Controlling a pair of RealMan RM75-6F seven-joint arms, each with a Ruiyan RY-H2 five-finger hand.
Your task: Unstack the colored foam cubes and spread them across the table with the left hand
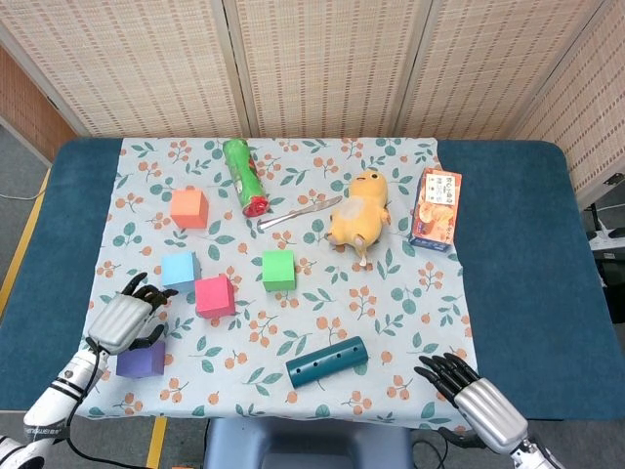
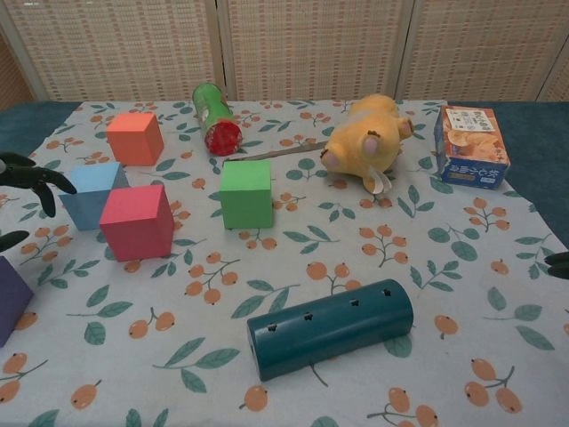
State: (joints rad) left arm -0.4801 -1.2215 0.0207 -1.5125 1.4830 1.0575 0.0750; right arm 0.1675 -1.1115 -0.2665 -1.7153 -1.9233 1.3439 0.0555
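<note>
Under our left hand (image 1: 124,319), near the table's front-left edge, lies the purple cube (image 1: 142,361), just below the palm; whether the spread fingers touch it we cannot tell, and they grasp nothing we can see. Just beyond the fingertips sit the light blue cube (image 1: 180,269) and pink cube (image 1: 214,295), touching; the green cube (image 1: 278,270) and orange cube (image 1: 188,207) lie farther off. Our right hand (image 1: 467,391) rests released, fingers apart, well away from the teal cylinder (image 1: 327,362).

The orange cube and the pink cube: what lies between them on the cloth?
The light blue cube lies between the orange cube and the pink cube; the head view shows this best.
</note>
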